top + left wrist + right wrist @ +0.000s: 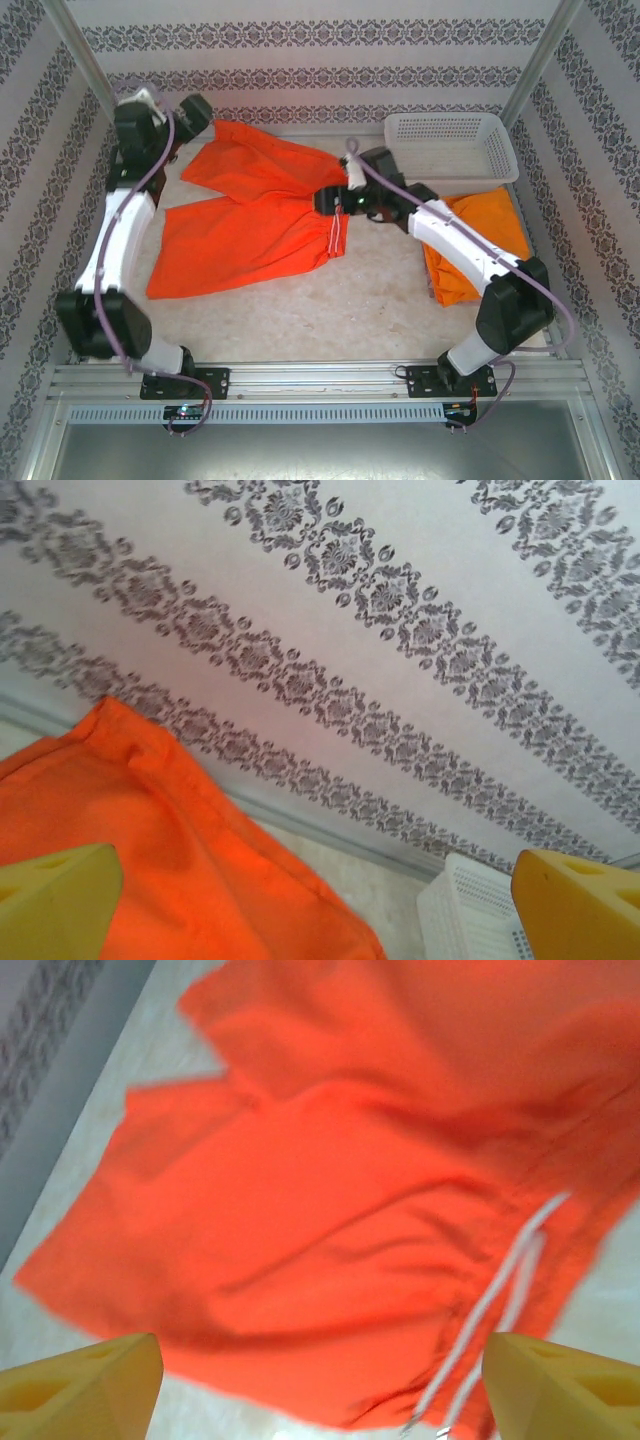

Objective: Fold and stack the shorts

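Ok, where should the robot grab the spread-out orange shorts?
Probably the waistband of the orange shorts, from above on the right side. They lie spread flat, and that edge with the white string faces the open right tool.

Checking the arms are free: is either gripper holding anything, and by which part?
Nothing is held: the left gripper and right gripper both stand open, the spread orange shorts lying loose beneath them.

One pair of bright orange shorts lies spread open and rumpled on the table, left of centre. Its legs fan toward the left edge and far-left corner, and its waistband with a white drawstring lies at mid-table. Folded orange shorts lie by the right edge.
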### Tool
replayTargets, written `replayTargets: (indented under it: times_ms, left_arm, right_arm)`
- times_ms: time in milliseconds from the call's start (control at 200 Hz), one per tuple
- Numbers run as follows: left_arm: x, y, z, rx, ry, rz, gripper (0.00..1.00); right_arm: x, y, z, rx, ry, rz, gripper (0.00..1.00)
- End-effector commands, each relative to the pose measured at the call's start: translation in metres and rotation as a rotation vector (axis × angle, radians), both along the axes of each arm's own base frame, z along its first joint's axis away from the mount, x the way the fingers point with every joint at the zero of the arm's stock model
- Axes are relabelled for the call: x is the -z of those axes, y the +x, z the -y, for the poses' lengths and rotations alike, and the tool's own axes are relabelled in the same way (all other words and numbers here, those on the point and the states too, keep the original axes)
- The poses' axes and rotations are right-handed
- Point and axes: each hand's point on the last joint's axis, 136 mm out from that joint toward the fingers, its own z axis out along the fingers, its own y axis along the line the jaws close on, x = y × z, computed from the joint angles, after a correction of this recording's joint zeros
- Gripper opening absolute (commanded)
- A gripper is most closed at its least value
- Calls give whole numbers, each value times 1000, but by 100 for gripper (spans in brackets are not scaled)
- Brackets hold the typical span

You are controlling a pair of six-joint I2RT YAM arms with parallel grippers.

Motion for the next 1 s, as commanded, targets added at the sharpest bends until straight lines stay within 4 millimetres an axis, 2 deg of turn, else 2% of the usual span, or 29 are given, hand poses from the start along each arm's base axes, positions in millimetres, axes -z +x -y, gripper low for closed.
replayTargets:
  times_ms: [0, 95, 165, 255, 425, 540, 619, 769, 864, 994]
  left_arm:
    - [52, -38, -7, -54, -2, -109, 100]
    - [98, -73, -1, -47, -45, -194, 100]
    - [135, -97, -1, -64, -59, -277, 100]
    - [170, -121, 0, -72, -71, -349, 100]
    - [203, -157, -1, -116, -110, -442, 100]
    - [219, -177, -1, -143, -144, -487, 100]
    - [225, -189, 0, -149, -154, -514, 100]
    - [237, -215, 3, -167, -191, -598, 100]
    - [247, -237, 5, -200, -234, -672, 100]
    - [258, -267, 12, -231, -331, -744, 100]
  right_arm:
    - [25, -13, -34, -28, 91, -107, 88]
    - [53, -16, -54, -42, 95, -195, 89]
    - [79, -17, -61, -30, 83, -269, 89]
    - [112, -20, -64, -27, 66, -348, 87]
    - [160, -36, -45, 22, 3, -447, 84]
    - [182, -45, -17, 79, -36, -499, 82]
    - [191, -49, 8, 138, -27, -548, 80]
    - [186, -61, 44, 221, 18, -560, 79]
    - [178, -67, 53, 251, 45, -542, 79]
    - [168, -69, 47, 251, 86, -515, 79]
